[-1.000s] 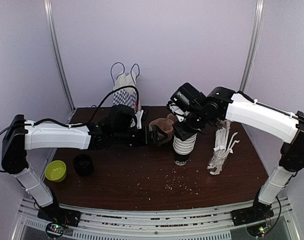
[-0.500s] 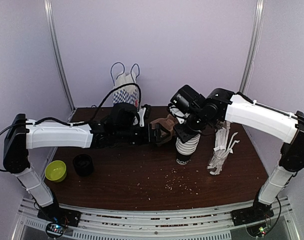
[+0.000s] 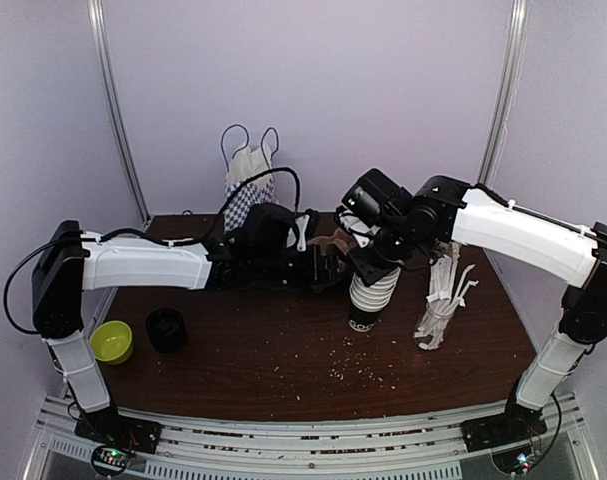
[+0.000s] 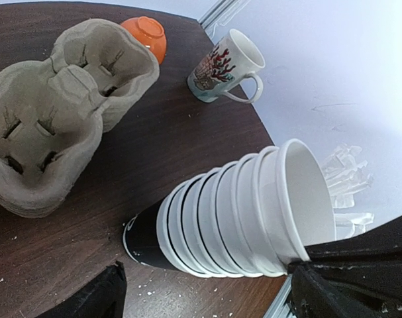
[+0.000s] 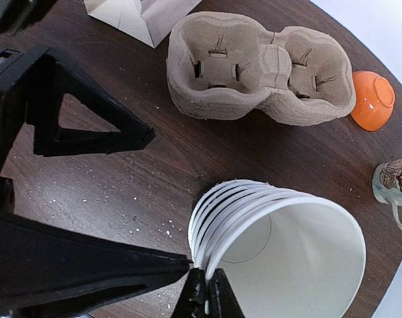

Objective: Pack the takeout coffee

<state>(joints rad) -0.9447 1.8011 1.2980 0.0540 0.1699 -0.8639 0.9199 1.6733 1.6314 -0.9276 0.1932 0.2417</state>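
The brown moulded-pulp two-hole carrier tray (image 5: 253,73) sits mid-table. The small black takeout cup with a dark round top (image 3: 166,330) stands well to its left, nearer the front. Just right of the tray leans a stack of nested white paper cups (image 4: 234,212), its top rim pinched by the closed right gripper (image 5: 204,298). The left gripper (image 3: 323,268) hangs spread wide beside the tray, holding nothing. At one end of the tray sit an orange bowl (image 4: 144,33) and a mug with a red branch pattern (image 4: 224,66). The white lettering on the stack's dark bottom cup is too small to read.

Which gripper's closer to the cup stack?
Right. The right gripper is shut on the top rim of the cup stack; the left gripper, open, faces its upper part without gripping.
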